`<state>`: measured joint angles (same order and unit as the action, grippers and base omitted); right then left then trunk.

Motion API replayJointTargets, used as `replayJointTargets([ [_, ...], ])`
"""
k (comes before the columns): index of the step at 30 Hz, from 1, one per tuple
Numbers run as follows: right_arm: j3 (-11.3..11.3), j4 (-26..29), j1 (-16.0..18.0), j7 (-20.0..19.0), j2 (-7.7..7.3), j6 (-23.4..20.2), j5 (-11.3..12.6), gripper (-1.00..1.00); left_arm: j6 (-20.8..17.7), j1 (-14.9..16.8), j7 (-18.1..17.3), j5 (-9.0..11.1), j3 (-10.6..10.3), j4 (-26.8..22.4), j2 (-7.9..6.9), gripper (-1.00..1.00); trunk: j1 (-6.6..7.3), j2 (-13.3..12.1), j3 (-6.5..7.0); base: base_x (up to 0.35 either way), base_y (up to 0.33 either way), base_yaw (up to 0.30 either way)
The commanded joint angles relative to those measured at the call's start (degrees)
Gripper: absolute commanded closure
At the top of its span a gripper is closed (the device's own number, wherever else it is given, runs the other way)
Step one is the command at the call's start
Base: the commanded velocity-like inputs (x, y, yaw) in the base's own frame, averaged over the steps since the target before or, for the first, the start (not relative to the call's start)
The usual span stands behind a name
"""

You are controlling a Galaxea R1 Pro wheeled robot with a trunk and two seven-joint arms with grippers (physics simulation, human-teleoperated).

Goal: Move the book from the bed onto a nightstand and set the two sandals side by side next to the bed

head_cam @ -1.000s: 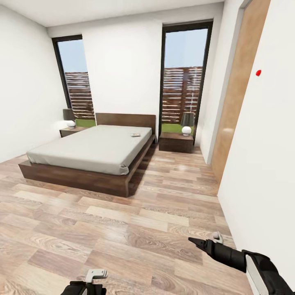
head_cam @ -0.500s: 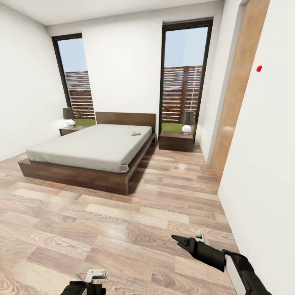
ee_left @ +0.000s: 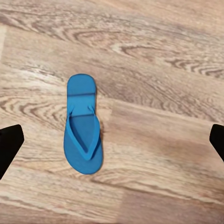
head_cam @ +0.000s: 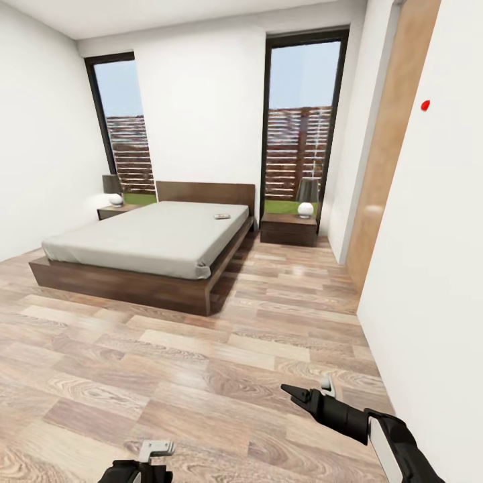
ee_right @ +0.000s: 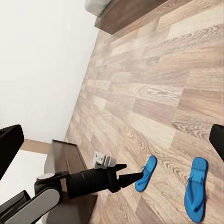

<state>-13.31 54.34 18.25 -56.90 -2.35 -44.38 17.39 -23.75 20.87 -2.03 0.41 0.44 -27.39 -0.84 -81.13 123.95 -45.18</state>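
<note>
The book lies flat on the bed, near the headboard on the side facing the right-hand nightstand; it is small at this range, but a thin paperback should be light and bendy, best pinched at an edge that can be lifted off the soft mattress. A sandal lies flat on the plank floor right below the left hand, whose two dark fingertips stand wide apart at either side of it, holding nothing. In the right wrist view both sandals show, one sandal beside the left arm's tip and the other sandal just beside it, roughly parallel but apart. They look light, flat and somewhat flexible, so I judge a pinch across the sole's edge or at the strap would serve, the strap being the surer hold on a thing lying flush to the floor. The right hand hangs low over the floor near the wall; its fingers frame its own view at the far edges, so it stands wide and empty. Against the earlier head pictures, the right arm has swung inward and forward from the wall side, and the bed sits slightly higher in view, which suggests the camera has shifted.
</note>
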Motion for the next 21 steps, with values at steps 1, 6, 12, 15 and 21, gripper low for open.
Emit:
replayJointTargets([
  [1,-0.1,0.0,0.0,-0.1,0.01,-0.3,0.1,-1.00,-0.3,0.0,-0.2,0.0,0.1,-0.1,-0.02,-1.00,-0.22,0.4,-0.24,0.000,0.000,0.000],
  [6,-0.1,-0.1,0.0,-0.1,0.05,-0.3,0.0,-1.00,-0.3,0.0,-0.2,0.0,2.7,-0.2,-0.11,-1.00,-1.31,2.4,-1.14,0.000,0.000,0.000],
  [12,-0.1,-0.2,0.0,-0.1,0.06,-0.3,0.0,-1.00,-0.2,0.0,-0.2,0.0,5.0,-0.2,-0.13,-1.00,-2.63,4.9,-2.22,0.000,0.000,0.000],
  [15,-0.1,-0.2,0.0,-0.1,0.06,-0.3,0.0,-1.00,-0.1,0.0,-0.2,-0.1,5.2,-0.2,-0.13,-1.00,-3.29,6.1,-2.76,0.000,0.000,0.000],
  [21,-0.1,-0.2,0.0,-0.1,0.06,-0.3,0.0,-1.00,0.7,0.0,-0.1,-0.1,5.6,-0.3,-0.19,-1.00,-4.61,8.5,-3.83,0.000,0.000,0.000],
])
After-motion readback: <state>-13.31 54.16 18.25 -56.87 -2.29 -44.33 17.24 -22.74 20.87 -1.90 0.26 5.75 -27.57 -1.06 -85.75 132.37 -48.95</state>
